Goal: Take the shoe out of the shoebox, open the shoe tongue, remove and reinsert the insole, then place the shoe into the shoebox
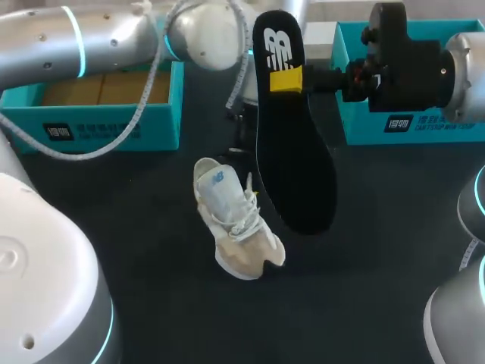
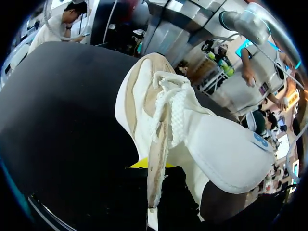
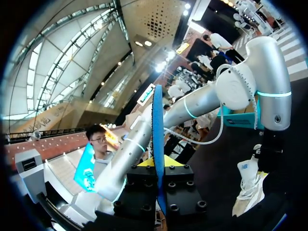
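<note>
Nearest me, the shoe (image 1: 236, 227) rests on the dark bench (image 1: 114, 250), out of its box, toe toward me and tipped a little to one side. Its tongue (image 1: 218, 183) lies over the mouth and covers most of the opening where the insole is to go in again.

My left gripper (image 2: 149, 168) sits at the shoe's side, by the laces, probably to steady the shoe. The left wrist view shows both yellow tips pinching the shoe's lace edge between them. That gripper is clenched on the shoe. From above, this gripper is mostly hidden behind the insole.

Just beyond and above the shoe, my right gripper (image 1: 286, 80) is clenched on the black insole (image 1: 292, 159). It holds the insole near one end, so the long free end hangs down toward the shoe's opening, I judge for reinsertion. The right wrist view shows what the overhead view cannot: the insole stands edge-on between both yellow tips.

Farthest back, the teal shoebox (image 1: 98, 125) stands open on my left, and a second box (image 1: 409, 125) stands on my right.
</note>
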Robot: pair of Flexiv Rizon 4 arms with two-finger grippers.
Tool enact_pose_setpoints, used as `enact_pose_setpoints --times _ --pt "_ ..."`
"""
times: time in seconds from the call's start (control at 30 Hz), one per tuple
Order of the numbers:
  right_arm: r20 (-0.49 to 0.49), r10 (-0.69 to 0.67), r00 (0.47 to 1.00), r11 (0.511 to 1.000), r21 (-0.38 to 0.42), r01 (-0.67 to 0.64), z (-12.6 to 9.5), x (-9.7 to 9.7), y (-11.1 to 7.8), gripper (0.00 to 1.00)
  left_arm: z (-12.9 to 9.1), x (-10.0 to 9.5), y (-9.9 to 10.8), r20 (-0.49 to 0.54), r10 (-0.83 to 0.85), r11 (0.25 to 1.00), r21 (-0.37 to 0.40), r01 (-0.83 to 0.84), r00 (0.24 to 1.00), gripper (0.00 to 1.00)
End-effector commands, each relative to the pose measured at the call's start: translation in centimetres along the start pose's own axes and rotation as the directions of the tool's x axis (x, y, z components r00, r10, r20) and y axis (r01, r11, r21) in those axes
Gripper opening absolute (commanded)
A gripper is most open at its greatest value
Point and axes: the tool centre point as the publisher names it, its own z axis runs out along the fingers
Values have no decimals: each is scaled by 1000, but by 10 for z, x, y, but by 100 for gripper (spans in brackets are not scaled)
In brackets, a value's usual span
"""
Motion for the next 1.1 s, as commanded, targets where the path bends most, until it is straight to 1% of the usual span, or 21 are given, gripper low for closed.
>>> enact_pose_setpoints --times 0.03,0.07,0.17,0.3,0.37,0.43,0.57,0.77,0.87,1.1 --pt "2 1 1000 1000 -1 -1 4 0 0 0 -6 -5 -5 -265 138 971 -154 -184 954 0" --pt "2 1 1000 1000 -1 -1 4 0 0 0 -6 -6 -5 -277 153 962 -179 -207 949 0" --pt "2 1 1000 1000 -1 -1 4 0 0 0 -5 -8 -6 -292 150 951 -221 -219 945 0" --pt "2 1 1000 1000 -1 -1 4 0 0 0 0 -18 -4 -320 88 947 -266 -178 943 0" --pt "2 1 1000 1000 -1 -1 4 0 0 0 4 -24 -1 -326 75 938 -297 -178 942 0" --pt "2 1 1000 1000 -1 -1 4 0 0 0 8 -29 1 -334 89 928 -313 -200 938 0" --pt "2 1 1000 1000 -1 -1 4 0 0 0 16 -36 3 -341 61 916 -353 -188 938 0" --pt "2 1 1000 1000 -1 -1 4 0 0 0 28 -39 8 -346 39 908 -379 -177 937 0" --pt "2 1 1000 1000 -1 -1 4 0 0 0 34 -42 8 -353 -3 899 -411 -152 936 0" --pt "2 1 1000 1000 -1 -1 4 0 0 0 47 -46 13 -356 -10 902 -407 -146 934 0"
